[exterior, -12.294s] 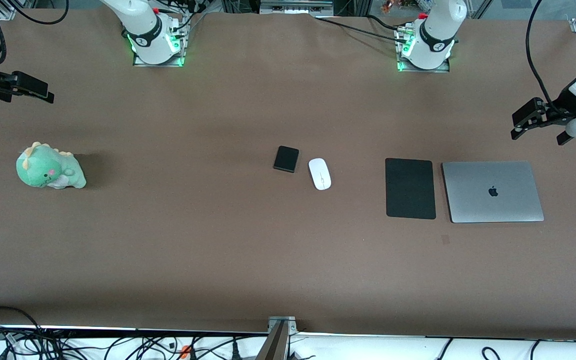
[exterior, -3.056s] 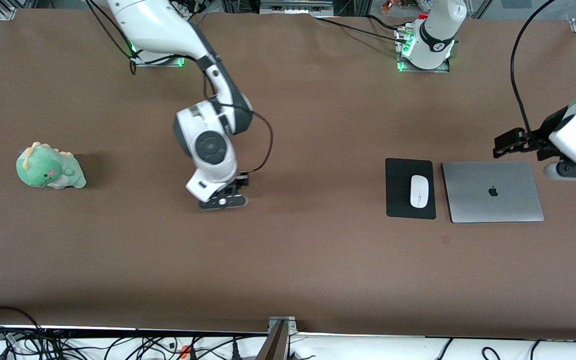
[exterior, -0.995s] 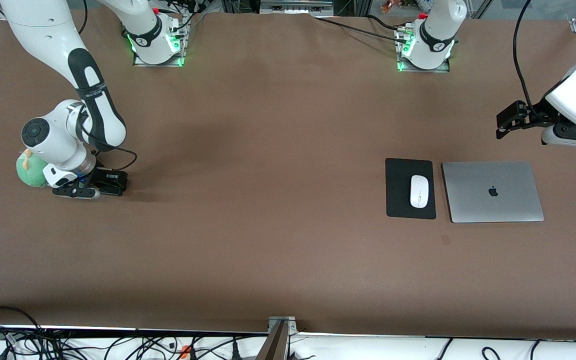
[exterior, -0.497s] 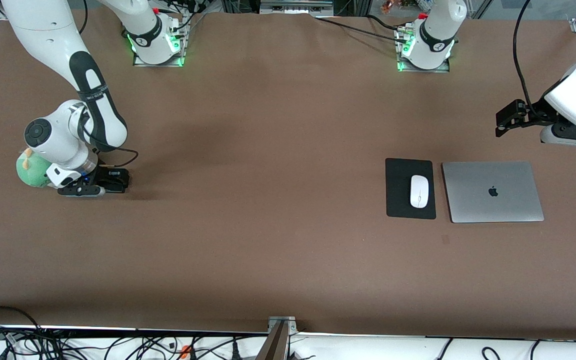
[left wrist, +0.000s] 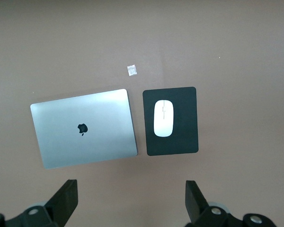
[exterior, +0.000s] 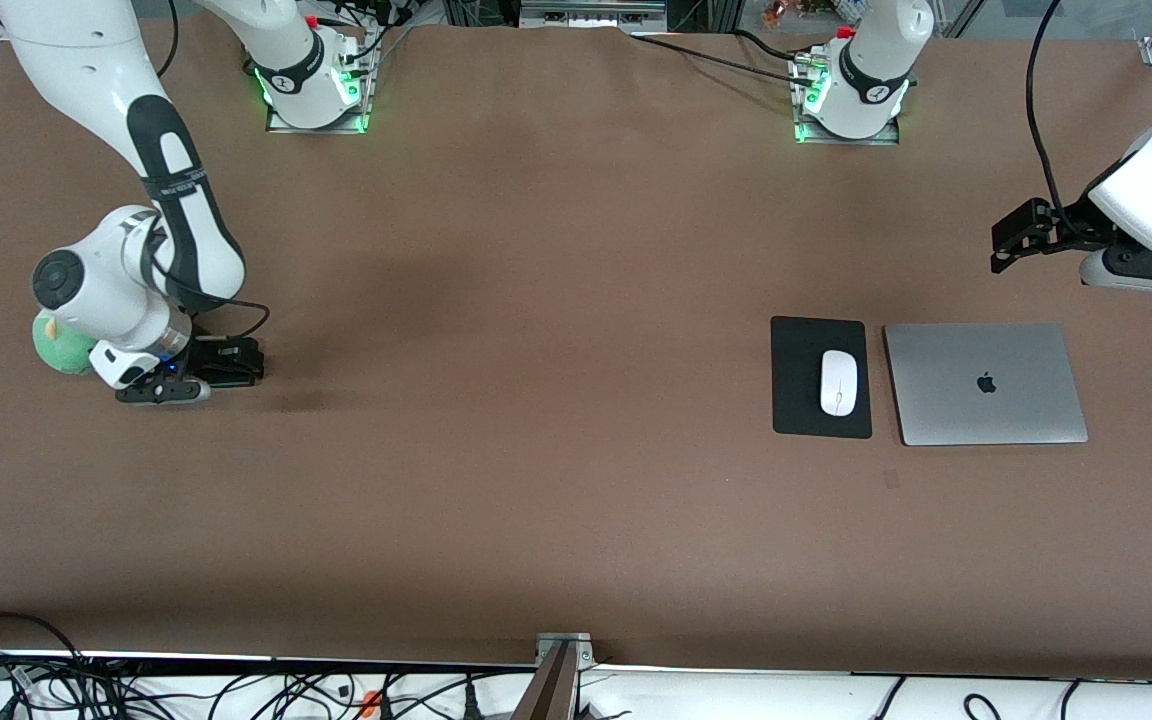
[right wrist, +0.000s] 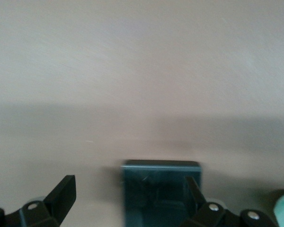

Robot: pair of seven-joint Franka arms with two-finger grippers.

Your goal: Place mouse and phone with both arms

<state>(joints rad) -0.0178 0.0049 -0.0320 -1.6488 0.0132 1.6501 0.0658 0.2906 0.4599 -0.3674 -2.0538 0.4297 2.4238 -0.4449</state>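
Read as a clock face from the front camera, the right end effector sits low at nine o'clock on the table. Its fingers are spread apart, gripping nothing. The phone lies flat on the table between them, one edge close against one finger. A green plush is at nine o'clock from there, partly hidden by the right arm's wrist.

Toward three o'clock, the mouse rests on the mouse pad, inside all of its edges. The laptop lies at the pad's three o'clock, their long edges at right angles, across a narrow gap.

The left end effector waits in the air over bare table, at one o'clock from the laptop, fingers wide apart and empty.

A broad bare stretch of table runs between the phone and the pad.
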